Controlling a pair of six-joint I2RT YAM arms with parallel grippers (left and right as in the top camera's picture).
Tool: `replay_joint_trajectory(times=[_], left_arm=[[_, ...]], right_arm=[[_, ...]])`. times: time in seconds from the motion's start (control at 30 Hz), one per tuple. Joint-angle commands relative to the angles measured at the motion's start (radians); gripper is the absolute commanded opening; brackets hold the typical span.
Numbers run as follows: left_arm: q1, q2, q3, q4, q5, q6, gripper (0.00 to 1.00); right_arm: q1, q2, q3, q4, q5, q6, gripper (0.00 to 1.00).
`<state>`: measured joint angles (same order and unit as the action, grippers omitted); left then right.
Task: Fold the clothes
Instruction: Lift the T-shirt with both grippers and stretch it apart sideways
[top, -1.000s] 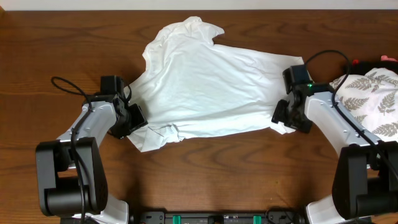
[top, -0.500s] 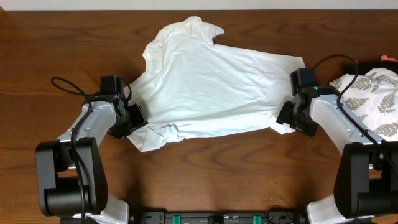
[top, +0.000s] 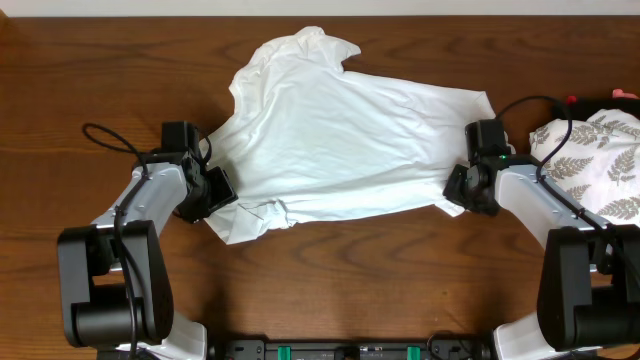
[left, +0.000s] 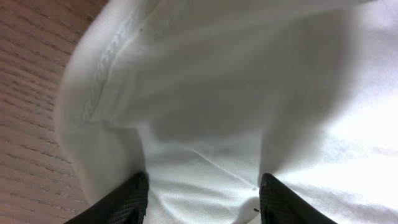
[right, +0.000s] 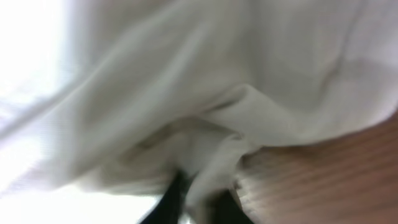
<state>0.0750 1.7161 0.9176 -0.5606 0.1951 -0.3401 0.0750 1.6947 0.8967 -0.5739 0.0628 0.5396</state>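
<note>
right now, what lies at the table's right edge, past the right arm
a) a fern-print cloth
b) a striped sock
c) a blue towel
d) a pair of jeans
a: a white cloth printed with grey fern leaves lies bunched there, apart from the white T-shirt.

1 overhead top-down; 2 wrist close-ups sharing the T-shirt (top: 340, 130)

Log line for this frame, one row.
T-shirt spread on table, unfolded | left gripper open over its edge | right gripper shut on opposite edge
</note>
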Motion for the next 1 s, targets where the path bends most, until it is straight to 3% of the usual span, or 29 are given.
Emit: replay_joint_trajectory(times=[0.0, 0.23, 0.3, 0.33, 0.37, 0.6, 0.77, 0.83, 0.9, 0.97], left_arm=[[0.004, 0.018, -0.031, -0.003, -0.047, 0.005, 0.58], [0.004, 0.018, -0.031, -0.003, -0.047, 0.006, 0.55], [0.004, 0.018, -0.031, -0.003, -0.047, 0.013, 0.30], [0.004, 0.018, -0.031, -0.003, -0.047, 0.024, 0.09], [0.004, 0.018, -0.031, -0.003, -0.047, 0.030, 0.06], [0.004, 0.018, -0.031, -0.003, -0.025, 0.032, 0.06], [0.004, 0.018, -0.031, -0.016, 0.222, 0.032, 0.06], [0.004, 0.018, -0.031, -0.037, 0.318, 0.032, 0.15], [0.004, 0.018, -0.031, -0.063, 0.410, 0.032, 0.35], [0.004, 0.018, -0.031, -0.090, 0.499, 0.032, 0.45]], right_arm=[[-0.006, 0.002, -0.006, 0.010, -0.038, -0.032, 0.01], [-0.035, -0.032, 0.047, -0.054, -0.027, -0.042, 0.02], [-0.056, -0.060, 0.074, -0.099, -0.001, -0.053, 0.01], [-0.068, -0.076, 0.088, -0.119, 0.013, -0.063, 0.01], [-0.082, -0.097, 0.104, -0.139, 0.020, -0.082, 0.01], [-0.142, -0.238, 0.179, -0.214, 0.015, -0.156, 0.01], [-0.141, -0.277, 0.181, -0.235, 0.015, -0.179, 0.01], [-0.141, -0.276, 0.181, -0.251, 0.014, -0.179, 0.01], [-0.141, -0.275, 0.181, -0.262, 0.015, -0.179, 0.01], [-0.141, -0.275, 0.181, -0.268, 0.015, -0.179, 0.01]])
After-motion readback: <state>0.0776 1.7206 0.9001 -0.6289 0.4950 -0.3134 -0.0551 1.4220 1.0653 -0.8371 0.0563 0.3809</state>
